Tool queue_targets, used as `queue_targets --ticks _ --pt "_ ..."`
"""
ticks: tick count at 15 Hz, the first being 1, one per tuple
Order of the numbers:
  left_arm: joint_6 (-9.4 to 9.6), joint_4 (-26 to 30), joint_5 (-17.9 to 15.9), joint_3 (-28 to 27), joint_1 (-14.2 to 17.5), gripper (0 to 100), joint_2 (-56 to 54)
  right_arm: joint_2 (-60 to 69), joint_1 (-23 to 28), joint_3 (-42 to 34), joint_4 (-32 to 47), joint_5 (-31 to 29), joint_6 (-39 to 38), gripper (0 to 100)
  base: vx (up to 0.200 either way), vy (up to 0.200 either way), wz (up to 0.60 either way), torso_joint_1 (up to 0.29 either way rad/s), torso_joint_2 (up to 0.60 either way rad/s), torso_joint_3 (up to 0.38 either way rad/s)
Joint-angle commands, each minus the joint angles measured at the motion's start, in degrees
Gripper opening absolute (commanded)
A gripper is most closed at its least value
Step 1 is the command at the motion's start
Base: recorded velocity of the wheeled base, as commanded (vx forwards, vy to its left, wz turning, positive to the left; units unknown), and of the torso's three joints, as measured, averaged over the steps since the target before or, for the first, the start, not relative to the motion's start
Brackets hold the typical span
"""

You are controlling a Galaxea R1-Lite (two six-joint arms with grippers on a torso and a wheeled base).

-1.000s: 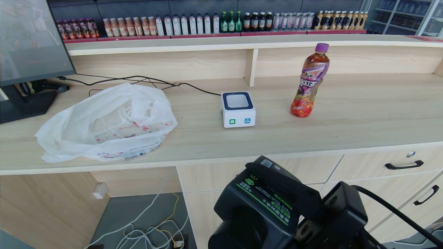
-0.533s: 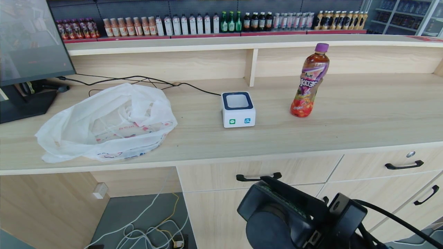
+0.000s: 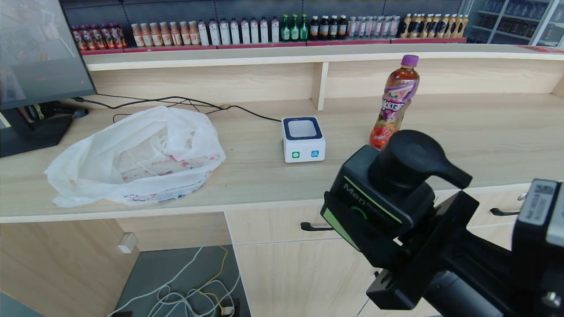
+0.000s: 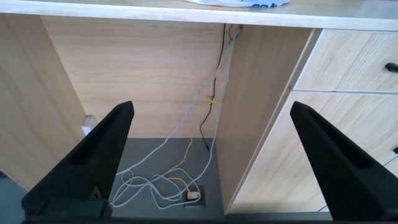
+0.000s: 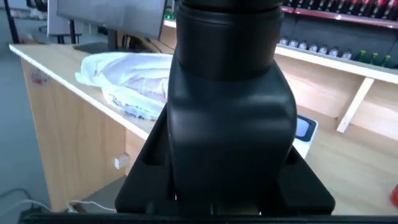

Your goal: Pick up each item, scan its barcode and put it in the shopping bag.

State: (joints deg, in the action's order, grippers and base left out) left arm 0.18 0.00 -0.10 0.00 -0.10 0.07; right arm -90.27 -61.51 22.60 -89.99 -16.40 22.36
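The right tool (image 3: 392,264) clamps a black pump bottle (image 3: 383,198) just off the worktop's (image 3: 484,149) front edge, right of the middle. The left tool (image 4: 211,165) stands open below the front edge.

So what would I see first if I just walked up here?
A big black pump bottle is right up front, held in the air before the wooden counter. Behind it stands a tea bottle with a purple cap, with a white scanner box mid-counter and a crumpled white shopping bag at the left.
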Motion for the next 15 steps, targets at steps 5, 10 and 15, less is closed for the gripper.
queue_targets --ticks 5,10,15 --pt "-0.01 0.0 0.01 0.0 0.01 100 0.01 2.2 0.61 6.23 -0.01 -6.81 -19.46 0 0.0 0.0 0.0 0.0 0.0 0.0" --pt "-0.01 0.0 0.01 0.0 0.01 100 0.01 3.61 5.79 10.36 4.47 -9.0 -24.38 0 0.0 0.0 0.0 0.0 0.0 0.0" --pt "-0.01 0.0 0.01 0.0 0.01 100 0.01 3.52 12.29 10.27 8.52 -9.36 -30.27 0 0.0 0.0 0.0 0.0 0.0 0.0"
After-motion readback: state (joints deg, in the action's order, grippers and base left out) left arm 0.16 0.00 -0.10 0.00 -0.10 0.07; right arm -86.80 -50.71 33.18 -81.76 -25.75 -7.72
